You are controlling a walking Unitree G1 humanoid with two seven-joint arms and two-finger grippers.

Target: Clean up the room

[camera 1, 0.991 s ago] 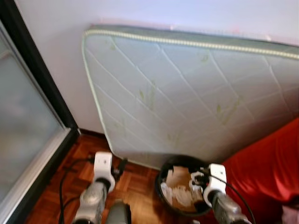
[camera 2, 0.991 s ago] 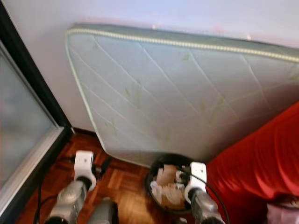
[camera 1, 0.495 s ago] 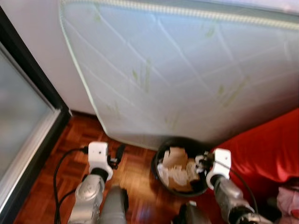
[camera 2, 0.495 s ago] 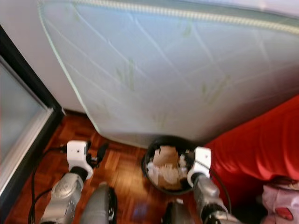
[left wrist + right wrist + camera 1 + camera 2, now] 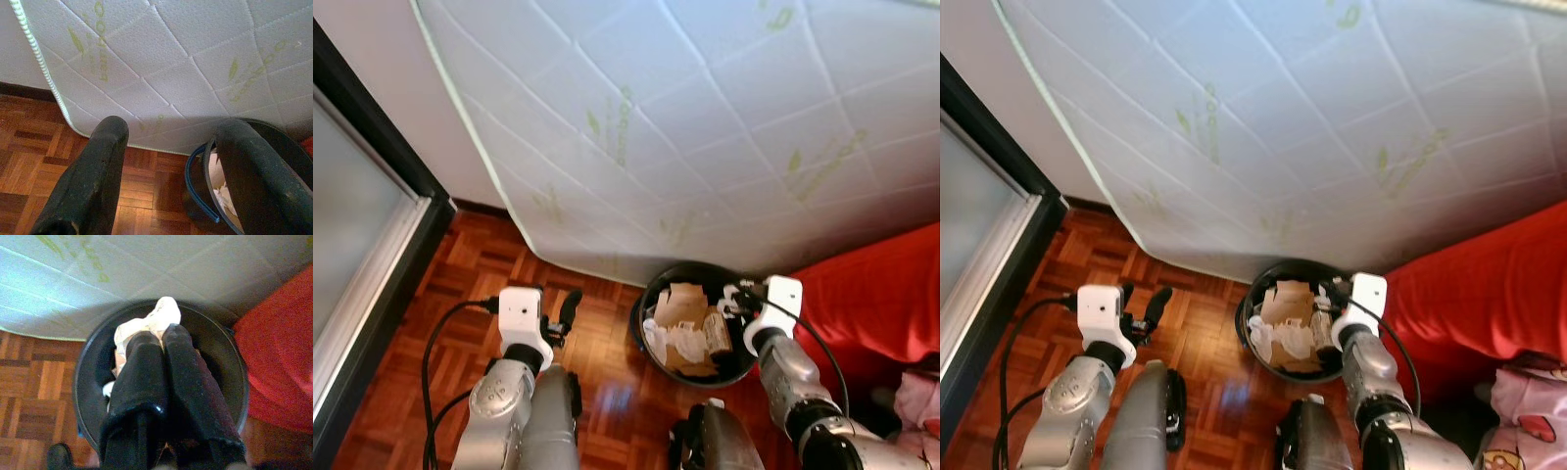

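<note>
A black round waste bin point(image 5: 642, 331) stands on the parquet against a leaning mattress, and it holds crumpled paper and cardboard scraps point(image 5: 683, 323). My right gripper point(image 5: 732, 298) hangs over the bin's right rim. In the right wrist view its fingers point(image 5: 146, 357) are pressed together, and a white crumpled paper point(image 5: 159, 316) sticks out at their tips above the bin point(image 5: 230, 367). My left gripper point(image 5: 564, 309) is open over bare floor to the left of the bin. Nothing sits between its fingers point(image 5: 100, 161), and the bin's edge point(image 5: 288, 147) shows beside one of them.
A pale quilted mattress point(image 5: 705, 127) leans on the wall behind the bin. A red cover point(image 5: 881, 294) lies to the right, with a pink cloth point(image 5: 920, 392) at the lower right. A dark-framed glass door point(image 5: 352, 245) borders the left. Parquet floor point(image 5: 460, 284) lies open between door and bin.
The camera has dipped and moved closer, so the mattress top has left the picture. Both grippers hold about the same places relative to the bin.
</note>
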